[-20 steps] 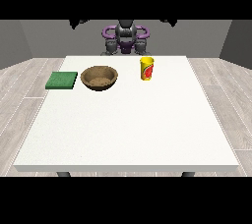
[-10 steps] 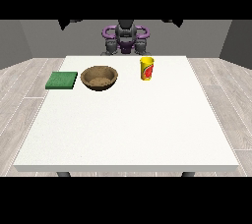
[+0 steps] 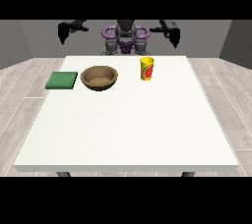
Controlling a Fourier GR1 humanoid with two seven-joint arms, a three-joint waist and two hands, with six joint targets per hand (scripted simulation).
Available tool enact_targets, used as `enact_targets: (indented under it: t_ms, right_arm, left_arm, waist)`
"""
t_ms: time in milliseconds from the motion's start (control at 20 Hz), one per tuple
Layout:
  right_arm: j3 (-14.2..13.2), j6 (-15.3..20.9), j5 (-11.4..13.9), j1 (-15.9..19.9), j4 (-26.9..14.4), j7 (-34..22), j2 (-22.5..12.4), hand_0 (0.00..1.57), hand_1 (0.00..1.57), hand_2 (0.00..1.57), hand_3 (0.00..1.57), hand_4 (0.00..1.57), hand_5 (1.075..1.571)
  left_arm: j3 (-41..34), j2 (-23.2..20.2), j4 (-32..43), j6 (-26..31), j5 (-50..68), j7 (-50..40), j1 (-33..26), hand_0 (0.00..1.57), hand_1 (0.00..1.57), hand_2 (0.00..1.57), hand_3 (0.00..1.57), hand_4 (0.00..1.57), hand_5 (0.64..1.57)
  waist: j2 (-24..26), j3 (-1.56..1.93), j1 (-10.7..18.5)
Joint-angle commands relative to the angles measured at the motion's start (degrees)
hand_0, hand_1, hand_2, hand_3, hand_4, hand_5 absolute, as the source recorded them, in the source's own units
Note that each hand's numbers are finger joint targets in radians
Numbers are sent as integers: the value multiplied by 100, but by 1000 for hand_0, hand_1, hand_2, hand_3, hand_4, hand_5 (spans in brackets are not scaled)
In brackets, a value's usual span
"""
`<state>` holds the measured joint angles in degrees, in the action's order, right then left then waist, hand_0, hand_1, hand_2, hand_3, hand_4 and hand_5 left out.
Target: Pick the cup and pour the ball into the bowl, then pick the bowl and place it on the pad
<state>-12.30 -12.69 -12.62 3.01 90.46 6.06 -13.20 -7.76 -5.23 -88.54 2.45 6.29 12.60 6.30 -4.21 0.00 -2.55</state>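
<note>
Yellow cup [image 3: 146, 68] stands upright just right of the brown bowl [image 3: 99, 77]; green pad [image 3: 62, 80] left of the bowl. We judge the cup light, rigid, tippy: take it mid-wall. Both hands [image 3: 63, 32] [image 3: 174, 36] are raised behind the surface [image 3: 128, 125], grasping nothing; finger state we cannot tell.

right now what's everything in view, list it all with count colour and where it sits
table: one, white, fills the middle of the view
pad: one, green, flat on the table near its edge at the view's left
bowl: one, brown, on the table just right of the pad, apart from it
cup: one, yellow with a red mark, upright on the table right of the bowl
ball: not visible from this view
hand at the view's left: one, black, raised off the table beside the robot
hand at the view's right: one, black, raised off the table, holding nothing
</note>
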Motion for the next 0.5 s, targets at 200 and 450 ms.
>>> enact_targets:
  t_ms: [200,450]
  right_arm:
    - [192,-62,91,365,156,269,139,0,0,0,0,0,1571]
    - [-114,-349,54,301,-524,737,-53,0,0,0,0,0,1570]
  left_arm:
    - [-165,378,1890,-463,-400,1727,644,0,0,0,0,0,1520]
    - [-57,515,2681,-914,-529,2297,974,0,0,0,0,0,1530]
  waist:
    - [-612,-4,-440]
    - [-723,-2,-451]
